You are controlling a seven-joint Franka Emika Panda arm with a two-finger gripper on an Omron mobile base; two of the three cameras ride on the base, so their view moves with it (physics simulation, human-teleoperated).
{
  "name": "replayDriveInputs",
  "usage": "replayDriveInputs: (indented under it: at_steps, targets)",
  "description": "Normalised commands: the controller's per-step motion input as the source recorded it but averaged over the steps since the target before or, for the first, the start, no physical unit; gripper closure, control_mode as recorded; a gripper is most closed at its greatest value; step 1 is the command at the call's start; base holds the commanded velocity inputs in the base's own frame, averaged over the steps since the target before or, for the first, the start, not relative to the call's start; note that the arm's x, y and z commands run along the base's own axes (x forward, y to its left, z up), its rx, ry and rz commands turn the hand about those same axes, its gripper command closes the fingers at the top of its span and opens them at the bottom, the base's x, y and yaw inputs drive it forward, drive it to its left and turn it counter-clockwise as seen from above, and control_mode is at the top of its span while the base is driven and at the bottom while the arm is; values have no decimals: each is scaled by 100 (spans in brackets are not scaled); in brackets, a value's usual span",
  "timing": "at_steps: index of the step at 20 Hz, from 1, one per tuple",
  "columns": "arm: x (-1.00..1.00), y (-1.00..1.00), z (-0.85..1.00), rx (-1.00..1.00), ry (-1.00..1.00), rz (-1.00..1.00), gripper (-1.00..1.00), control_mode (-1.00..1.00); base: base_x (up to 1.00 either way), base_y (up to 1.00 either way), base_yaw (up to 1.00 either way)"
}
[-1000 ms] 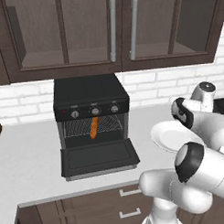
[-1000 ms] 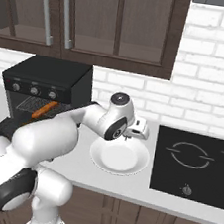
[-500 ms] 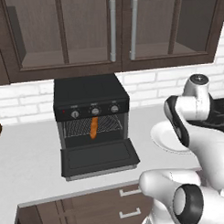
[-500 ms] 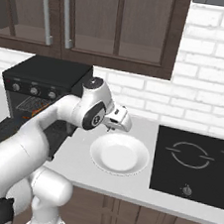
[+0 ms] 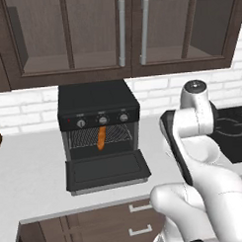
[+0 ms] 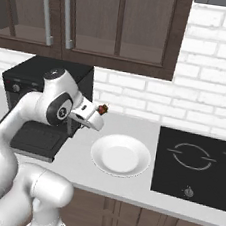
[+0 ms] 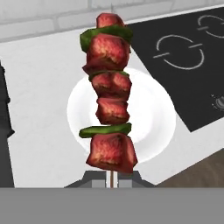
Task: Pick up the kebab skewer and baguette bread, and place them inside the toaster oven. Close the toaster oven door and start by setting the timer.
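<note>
The kebab skewer (image 7: 109,96), with red meat chunks and green pepper slices, stands up out of my gripper (image 7: 112,179), which is shut on the base of its stick. In the right base view the gripper (image 6: 95,114) holds the skewer (image 6: 103,109) in the air just left of the white plate (image 6: 121,155) and right of the toaster oven (image 6: 49,76). The toaster oven door (image 5: 107,170) hangs open and flat. The baguette bread (image 5: 101,138) lies on the wire rack inside the toaster oven (image 5: 97,101).
A black cooktop (image 6: 198,166) fills the counter to the right of the plate (image 7: 148,109). Dark wall cabinets (image 5: 122,34) hang above the oven. The brick wall runs behind the counter. My own arm blocks the right side of the left base view.
The arm has swung left from over the plate toward the toaster oven, carrying the skewer with it. The oven, door and baguette have not moved.
</note>
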Motion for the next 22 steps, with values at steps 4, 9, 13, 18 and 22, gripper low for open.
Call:
replayDriveInputs:
  at_steps: [4,9,13,18,22]
  targets:
    - [-39,88,7,0,0,-10,100,-100,0,0,0]
    - [-29,81,0,0,0,-7,100,-100,0,0,0]
    - [-18,77,-4,0,0,-7,100,-100,0,0,0]
    - [-14,80,-10,0,0,-6,100,-100,0,0,0]
    - [-1,89,-22,0,0,-5,100,-100,0,0,0]
